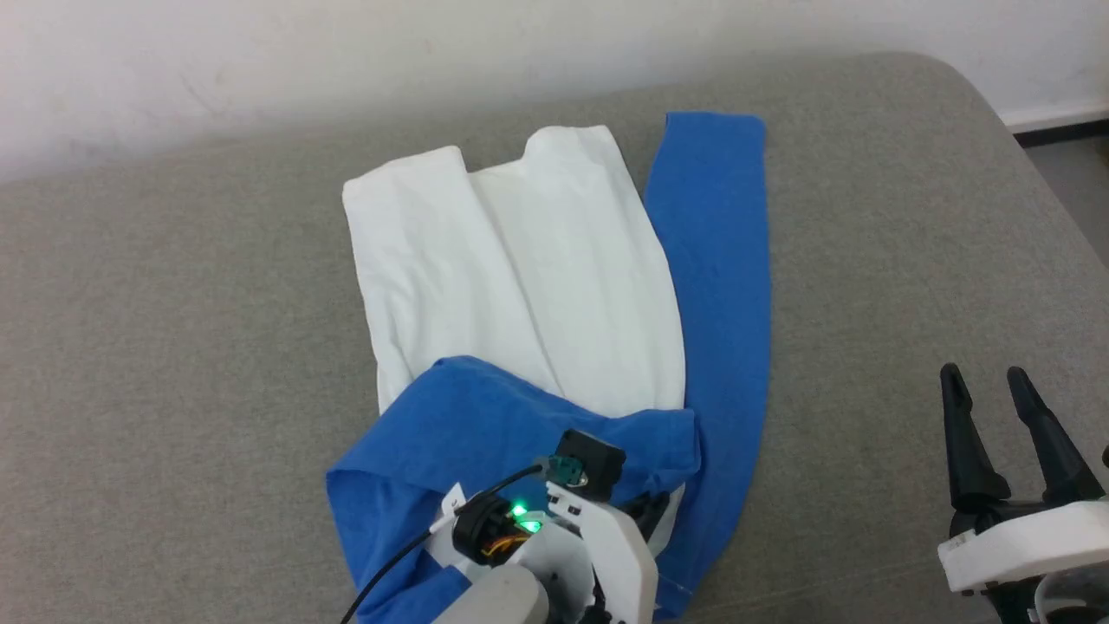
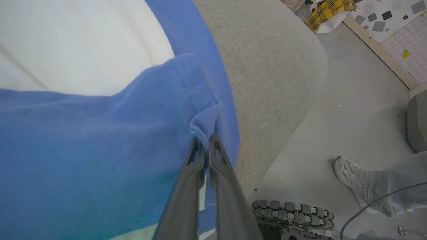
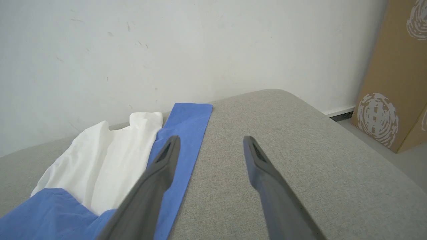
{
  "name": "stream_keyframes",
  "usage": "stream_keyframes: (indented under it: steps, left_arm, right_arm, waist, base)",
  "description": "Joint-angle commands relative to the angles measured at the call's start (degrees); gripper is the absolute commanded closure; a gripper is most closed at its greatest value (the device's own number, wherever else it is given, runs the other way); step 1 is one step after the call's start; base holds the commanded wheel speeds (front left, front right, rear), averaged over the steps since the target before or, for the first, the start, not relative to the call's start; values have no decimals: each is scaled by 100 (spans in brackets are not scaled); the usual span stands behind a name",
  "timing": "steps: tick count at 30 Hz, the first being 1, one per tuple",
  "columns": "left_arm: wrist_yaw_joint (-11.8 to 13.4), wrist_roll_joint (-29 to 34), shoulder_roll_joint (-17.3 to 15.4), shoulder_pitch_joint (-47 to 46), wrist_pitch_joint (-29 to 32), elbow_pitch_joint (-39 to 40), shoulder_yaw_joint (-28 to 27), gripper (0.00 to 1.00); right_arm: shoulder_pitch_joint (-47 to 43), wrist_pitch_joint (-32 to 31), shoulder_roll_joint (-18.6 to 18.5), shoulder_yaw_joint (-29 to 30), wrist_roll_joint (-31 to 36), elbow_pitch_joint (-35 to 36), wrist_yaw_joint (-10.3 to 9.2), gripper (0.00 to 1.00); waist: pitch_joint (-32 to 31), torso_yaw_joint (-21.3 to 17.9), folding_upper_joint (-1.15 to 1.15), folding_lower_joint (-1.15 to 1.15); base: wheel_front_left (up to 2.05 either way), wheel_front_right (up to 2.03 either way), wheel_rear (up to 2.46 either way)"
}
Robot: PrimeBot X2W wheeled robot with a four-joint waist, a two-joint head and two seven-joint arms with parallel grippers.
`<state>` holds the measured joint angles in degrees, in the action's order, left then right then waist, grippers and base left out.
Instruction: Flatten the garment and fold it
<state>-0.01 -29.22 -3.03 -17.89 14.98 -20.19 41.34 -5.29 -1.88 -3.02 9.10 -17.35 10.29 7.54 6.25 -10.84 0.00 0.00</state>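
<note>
Across the middle of the head view, the garment (image 1: 520, 260) lies on the grey cloth-covered table (image 1: 173, 347), its white body spread with a few long creases toward the pale wall (image 1: 260, 52) at the top of the frame. One blue sleeve (image 1: 719, 260) runs straight along the right edge of the white body. The other blue sleeve (image 1: 485, 425) is folded across the lower part of the body, toward the bottom centre of the frame.

At the bottom centre of the left wrist view, the left tool (image 2: 206, 141) is clenched on a bunched edge of this folded sleeve, its two dark fingers pressed together with a small fold of blue cloth between the tips.

At the lower right of the head view, the right tool (image 1: 983, 374) is released, fingers spread and holding nothing, well apart from the garment over bare table.

At the right edge of the right wrist view, a brown cardboard box (image 3: 393, 83) with white round prints stands on the floor beside the table; what it holds cannot be told.

At the lower right of the left wrist view, a person's foot in a pale shoe (image 2: 350, 173) rests on the grey floor (image 2: 350, 83), and a yellow checked cloth (image 2: 328, 11) lies at the top right.
</note>
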Motion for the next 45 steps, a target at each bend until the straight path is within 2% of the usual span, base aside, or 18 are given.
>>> stream_keyframes:
  steps: [1,3,4,5,6,10,15,18,23,24,32,38,42,45]
  left_arm:
    - [75,-53,7,-87,-187,-235,46,100]
    - [61,-247,11,-164,-420,-441,160,100]
    - [46,-319,12,-206,-509,-533,254,89]
    - [12,-353,12,-255,-589,-611,364,52]
    - [-2,-377,13,-302,-737,-646,440,0]
    - [-48,-335,13,-435,-1533,-602,634,0]
    - [114,-297,14,-423,-2556,-270,488,0]
    - [298,-248,-62,-352,-2868,13,191,0]
    - [613,-149,-351,-111,-2991,592,-640,0]
    - [613,-149,-351,-111,-2991,592,-640,0]
    - [944,466,-785,584,-2996,1473,-2254,0]
    - [962,836,-1088,1068,-2997,1625,-2989,0]
    - [912,908,-1223,1348,-2997,1672,-3239,0]
    - [884,909,-1244,1505,-2997,1775,-3317,0]
  right_arm:
    - [28,29,14,-5,-47,-3,-5,0]
    - [51,45,14,-15,-62,-28,-5,0]
    - [58,54,14,-16,-63,-43,-5,0]
    - [65,64,14,-11,-59,-58,-5,0]
    - [76,71,14,-10,-49,-71,-5,0]
    - [111,113,14,0,45,-68,-5,0]
    - [98,76,14,-2,249,22,-5,0]
    - [85,24,14,-38,374,113,-5,0]
    - [53,-62,14,-122,502,189,-5,0]
    - [53,-62,14,-122,502,189,-5,0]
    - [39,-115,14,-190,552,111,-5,0]
    - [112,-185,14,-137,591,-93,-5,0]
    - [248,-279,-64,-95,558,-327,-5,0]
    - [516,-385,-257,-42,400,-662,-5,0]
  waist:
    - [202,-122,0,0]
    - [254,-136,0,0]
    - [265,-134,0,0]
    - [269,-125,0,0]
    - [267,-107,0,0]
    - [165,37,0,0]
    - [-45,279,0,0]
    - [-143,391,0,0]
    - [-245,554,0,0]
    - [-245,554,0,0]
    - [-268,790,0,0]
    - [-262,991,0,0]
    - [-233,1079,0,0]
    - [-145,1127,0,0]
  base:
    - [0,0,0]
    - [0,0,0]
    - [0,0,0]
    - [0,0,0]
    - [0,0,0]
    - [0,0,0]
    - [0,0,0]
    - [0,0,0]
    - [0,0,0]
    - [0,0,0]
    - [0,0,0]
    - [0,0,0]
    - [0,0,0]
    - [0,0,0]
